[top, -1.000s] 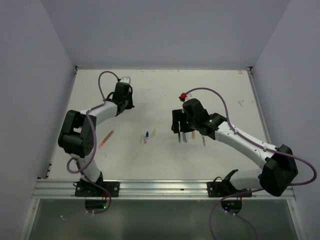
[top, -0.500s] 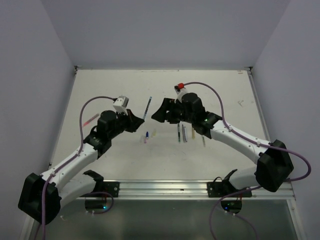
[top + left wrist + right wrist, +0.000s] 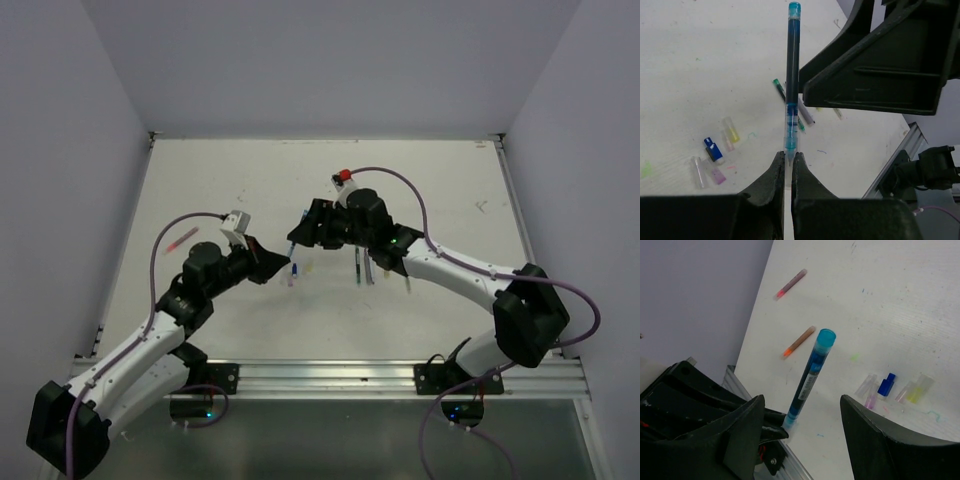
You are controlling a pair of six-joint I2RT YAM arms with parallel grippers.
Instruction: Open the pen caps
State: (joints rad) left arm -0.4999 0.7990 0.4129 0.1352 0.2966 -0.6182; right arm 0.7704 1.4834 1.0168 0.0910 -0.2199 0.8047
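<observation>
My left gripper (image 3: 788, 157) is shut on the tip end of a blue pen (image 3: 792, 75), which sticks out from it above the table. My right gripper (image 3: 802, 401) is open, with its fingers on either side of the pen's (image 3: 812, 375) body and not touching it. In the top view the two grippers (image 3: 283, 266) (image 3: 305, 228) meet at the table's middle. Loose caps lie on the table below: blue (image 3: 886, 384), pale yellow (image 3: 917, 390), pink (image 3: 871, 401) and a clear one (image 3: 697, 171).
An orange pen (image 3: 799, 341) and a red pen (image 3: 790, 284) lie at the table's left. Uncapped pens (image 3: 362, 267) lie right of the caps, a green-tipped one (image 3: 787, 102) among them. The metal front rail (image 3: 330, 375) runs along the near edge.
My left arm rose higher above the table, carrying the blue pen. My right gripper moved left and now has its open fingers around the pen.
</observation>
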